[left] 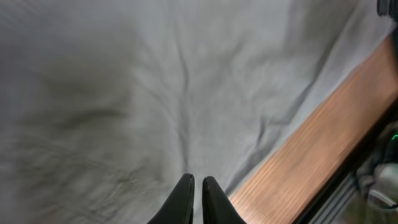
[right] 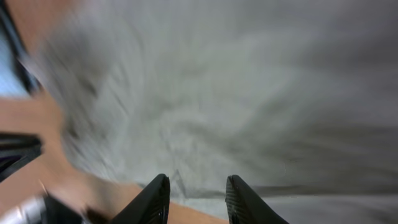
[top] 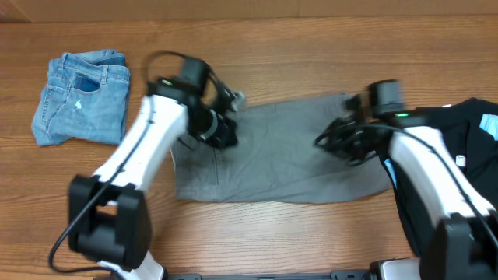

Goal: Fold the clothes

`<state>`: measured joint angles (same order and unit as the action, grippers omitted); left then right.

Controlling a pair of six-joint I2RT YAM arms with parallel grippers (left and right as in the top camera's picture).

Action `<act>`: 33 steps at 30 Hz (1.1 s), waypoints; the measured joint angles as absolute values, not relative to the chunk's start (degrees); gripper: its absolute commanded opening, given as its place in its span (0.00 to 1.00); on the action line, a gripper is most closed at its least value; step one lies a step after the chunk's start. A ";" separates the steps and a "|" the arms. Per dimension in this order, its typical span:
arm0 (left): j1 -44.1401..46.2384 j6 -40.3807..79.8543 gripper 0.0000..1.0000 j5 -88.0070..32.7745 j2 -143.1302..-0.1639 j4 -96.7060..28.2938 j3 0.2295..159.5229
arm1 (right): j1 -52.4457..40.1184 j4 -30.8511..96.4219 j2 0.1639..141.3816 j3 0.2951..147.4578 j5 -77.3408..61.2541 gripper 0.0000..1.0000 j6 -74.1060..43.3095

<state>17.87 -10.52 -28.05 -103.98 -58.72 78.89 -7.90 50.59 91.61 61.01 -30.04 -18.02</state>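
The grey-khaki shorts (top: 280, 152) lie spread flat in the middle of the wooden table. My left gripper (top: 224, 134) is over their left part, fingers nearly together with nothing between them; the left wrist view shows wrinkled grey cloth (left: 155, 93) under the shut fingertips (left: 198, 182). My right gripper (top: 334, 140) is over the right part of the shorts, fingers apart and empty (right: 196, 186) above blurred grey cloth (right: 236, 93). The folded light-blue denim shorts (top: 82, 97) lie at the far left. The black top (top: 459, 148) lies at the right edge under my right arm.
Bare wood table (top: 311, 233) surrounds the clothes. A strip of table (left: 317, 155) shows beside the grey cloth in the left wrist view. A dark rail runs along the table's front edge (top: 272, 274).
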 measured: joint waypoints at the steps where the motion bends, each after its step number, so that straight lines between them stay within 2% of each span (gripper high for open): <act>1: 18.96 -10.22 0.09 -27.14 -104.64 -57.93 77.06 | -9.45 50.61 92.88 60.58 -29.82 0.34 -17.96; 2: 19.92 -9.89 0.09 -26.04 -105.58 -57.45 74.94 | -11.38 51.29 94.85 60.12 -29.02 0.33 -17.89; 4: 20.56 -9.15 0.08 -23.59 -107.07 -56.73 71.37 | -12.93 52.66 97.95 59.75 -26.87 0.23 -18.11; 6: 20.27 -8.51 0.07 -20.53 -107.92 -56.38 68.49 | -13.06 54.78 101.30 59.61 -23.75 0.19 -19.59; 9: 18.94 -7.07 0.07 -16.03 -108.03 -57.23 66.26 | -11.25 57.89 104.31 59.55 -20.01 0.19 -22.61; 14: 12.56 -4.99 0.06 -9.45 -108.03 -58.72 66.00 | -2.68 60.77 104.62 59.55 -15.62 0.19 -26.79; 20: 3.25 -3.31 0.04 -6.17 -108.03 -59.44 66.54 | 5.52 62.06 104.62 59.57 -15.07 0.22 -26.68; 23: -0.16 -3.07 0.04 -4.80 -108.03 -63.83 69.58 | 7.05 63.22 104.62 60.07 -17.28 0.24 -23.68; 26: -2.09 -3.42 0.04 -6.92 -107.87 -67.13 74.81 | 6.83 63.81 103.72 61.52 -22.09 0.28 -19.25; 29: -2.22 -4.67 0.04 -14.24 -106.15 -67.20 80.23 | 4.99 61.32 98.98 62.92 -32.12 0.28 -13.26; 33: 0.75 -6.39 0.04 -26.87 -103.09 -60.20 81.58 | 0.43 53.47 95.31 63.99 -40.66 0.29 -11.16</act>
